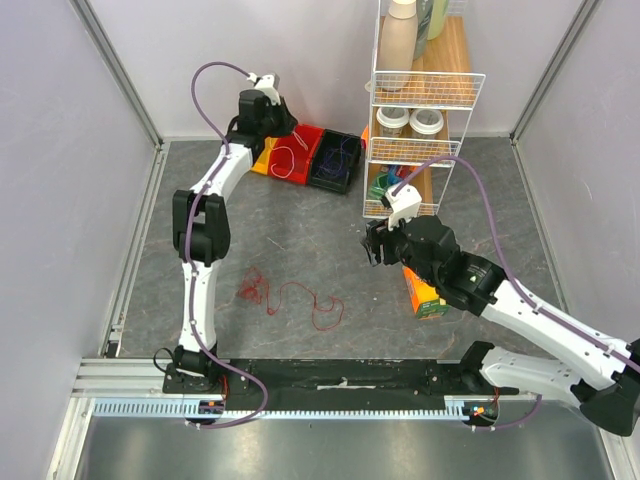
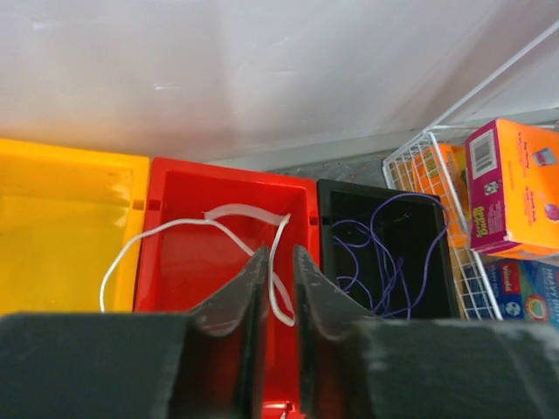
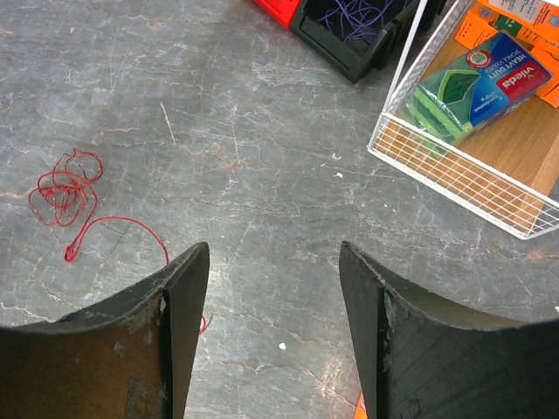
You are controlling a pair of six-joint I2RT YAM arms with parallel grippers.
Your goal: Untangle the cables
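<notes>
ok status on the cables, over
Left gripper over red bin, jaws slightly apart, white cable in the gap. Right gripper open, empty. Red cable tangled on table. Nothing blocking it.

We're seeing red cable (image 1: 252,288) lying on table (image 1: 300,230): tangled wad at L end, wavy tail trailing R to a small loop. White cable (image 2: 175,225) is lying in red bin (image 2: 227,188), one loop spilling over its L wall. Purple cable (image 2: 384,253) is sitting loosely coiled in black bin (image 2: 376,190).
</notes>
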